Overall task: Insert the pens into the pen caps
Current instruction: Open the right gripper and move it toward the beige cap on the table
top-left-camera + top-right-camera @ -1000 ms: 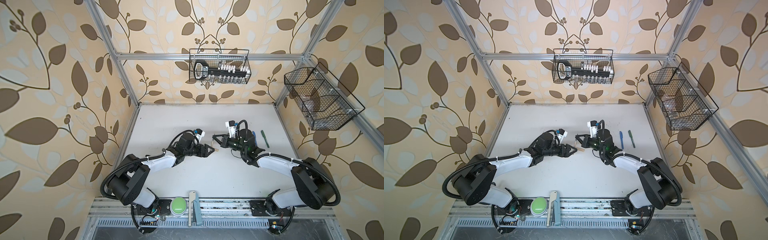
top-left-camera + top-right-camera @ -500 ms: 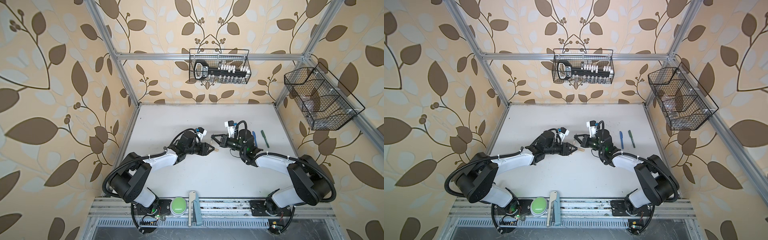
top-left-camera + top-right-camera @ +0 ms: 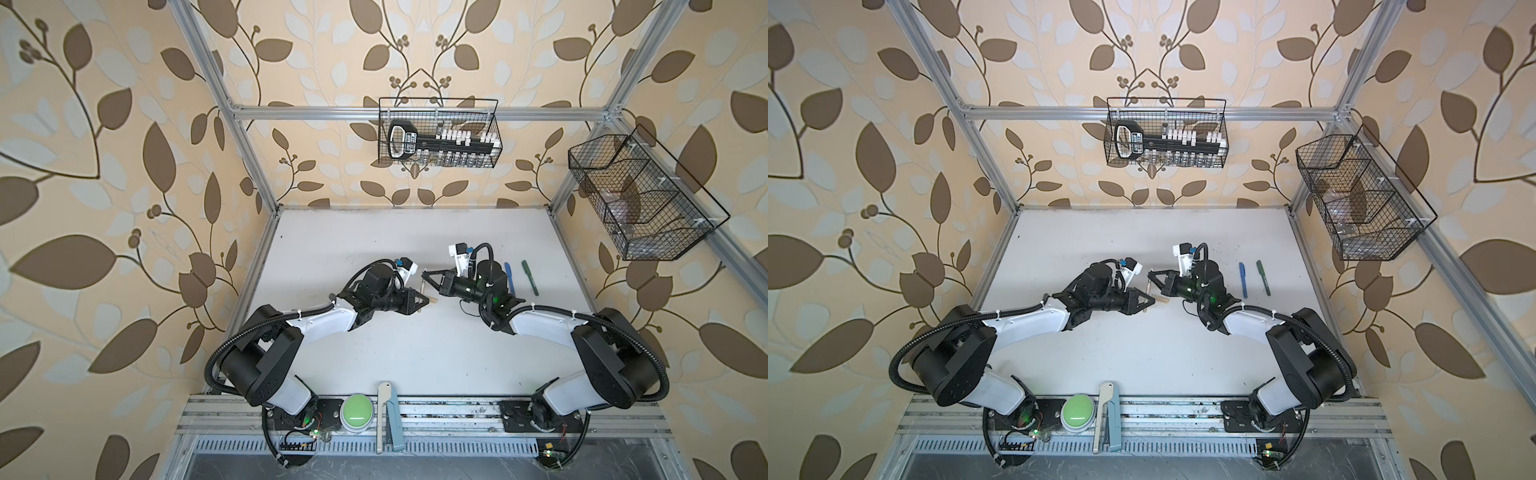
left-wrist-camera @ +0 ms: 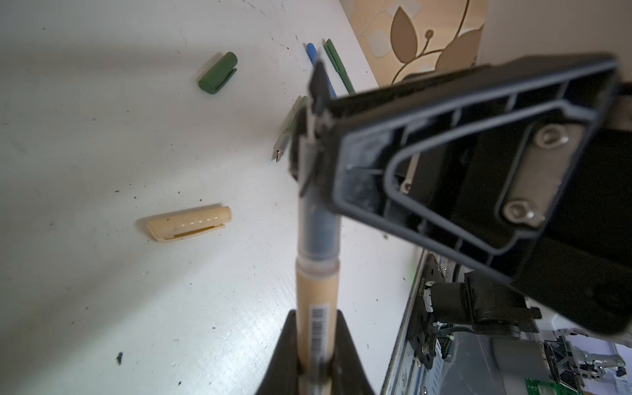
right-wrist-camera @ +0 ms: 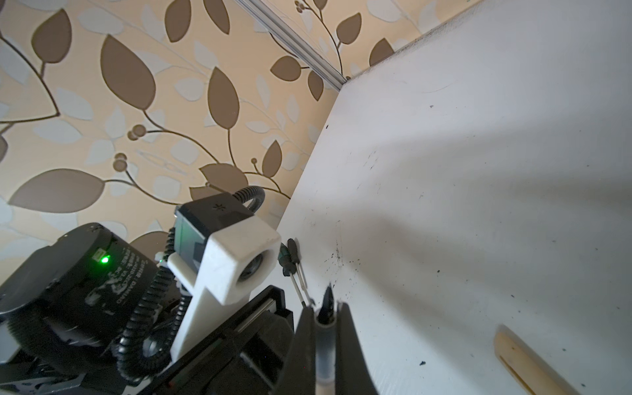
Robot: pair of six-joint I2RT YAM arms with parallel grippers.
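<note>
– Two ends of the tan pen (image 4: 315, 287) are being gripped at once, are they?
– Yes. Starting nearest, low in both top views, the green button (image 3: 357, 408) (image 3: 1077, 409) is sitting on the metal rail, well apart from the work. Just below the middle of the frame, the two hands are facing each other tip to tip.
– What is the left hand (image 3: 420, 306) doing?
– It is pointing in from the left of the frame, squeezing narrow on the pen's tan barrel. The left wrist view is showing the barcode label right between its fingers.
– And the right hand (image 3: 426, 276)?
– It is pointing in from the right, pinching the clear front section just behind the dark tip. In the right wrist view that tip is poking out past its fingers (image 5: 304, 342). So the pen is bridging both hands over the white table (image 3: 415, 374).
– Where is its cap lying?
– The tan cap (image 3: 432, 298) is lying flat on the table, just right of the pen in the frame.
– Anything further back?
– Right of centre, the blue pen (image 3: 510, 279) and a dark green pen (image 3: 530, 279) are lying side by side, near each other but apart. I cannot tell whether they are capped. In the left wrist view a second dark green pen (image 4: 290, 124) is lying with its tip bare, partly hidden behind the right hand. A dark green cap (image 4: 219, 72) is lying beyond it.
</note>
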